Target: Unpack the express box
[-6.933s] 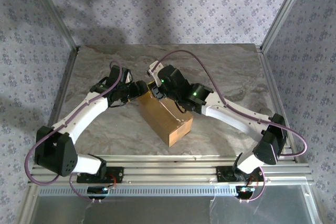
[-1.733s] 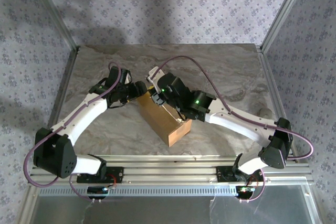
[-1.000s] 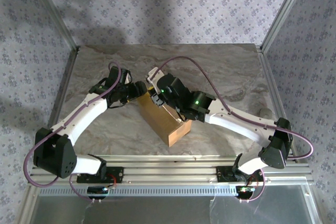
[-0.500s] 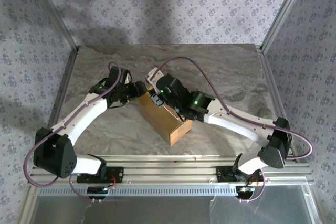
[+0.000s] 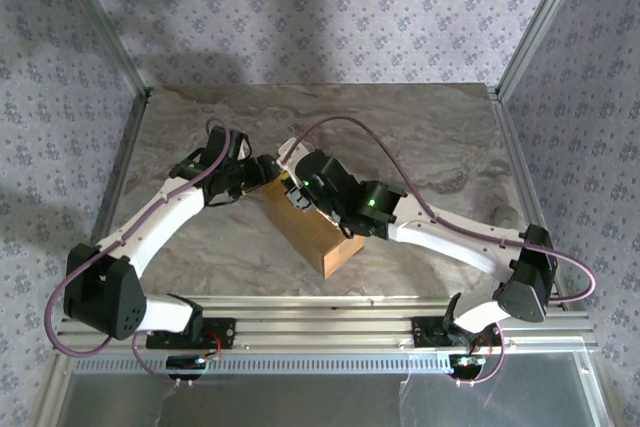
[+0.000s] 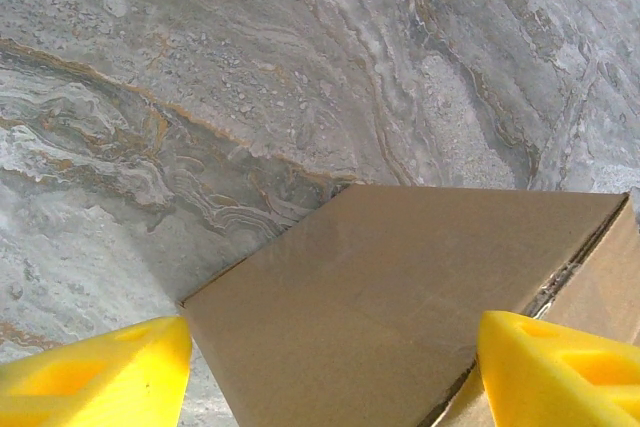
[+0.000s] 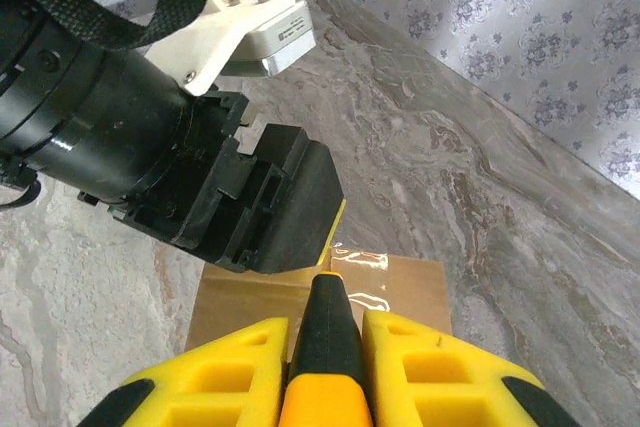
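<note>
Marbled tabletop (image 5: pixel 430 137) between patterned walls, the express box (image 5: pixel 318 237) aslant at centre of the top view. Seam-cutting seemingly in hand: right gripper (image 5: pixel 297 193) closed narrow on a utility knife (image 7: pixel 324 317) aimed at the clear tape (image 7: pixel 358 261), left gripper (image 5: pixel 262 175) spread wide astride the box's far corner, gripping or not impossible to tell. Next calls, probably, for a shallow straight draw along the seam toward lower right, clear of the left arm's black wrist (image 7: pixel 230 197) just ahead; bare marble aplenty right of the box, little between the arms.
</note>
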